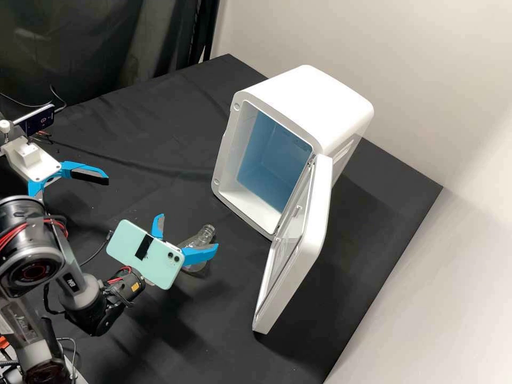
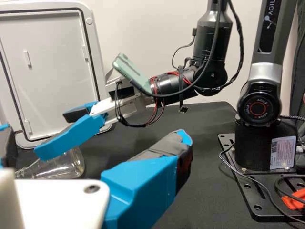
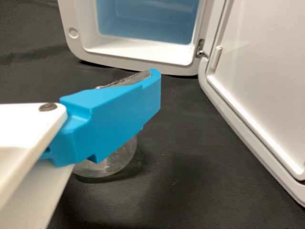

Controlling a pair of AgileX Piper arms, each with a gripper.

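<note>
Two blue fingers of the right gripper (image 1: 188, 233) are spread wide about a clear bottle (image 1: 201, 238), which is laid on its side on the black bench (image 1: 160, 133), just before the open white mini fridge (image 1: 314, 101). Whether the bottle is touched cannot be told. The left gripper (image 1: 69, 184) is held well apart, fingers parted, nothing gripped.

The right hand (image 1: 188, 234) was held low, just in front of the open mouth of the fridge (image 1: 314, 106), its blue fingers spread apart and its wrist nearly level. The left hand (image 1: 69, 182) was held well apart from the fridge, farther off than the right, its fingers likewise parted.
</note>
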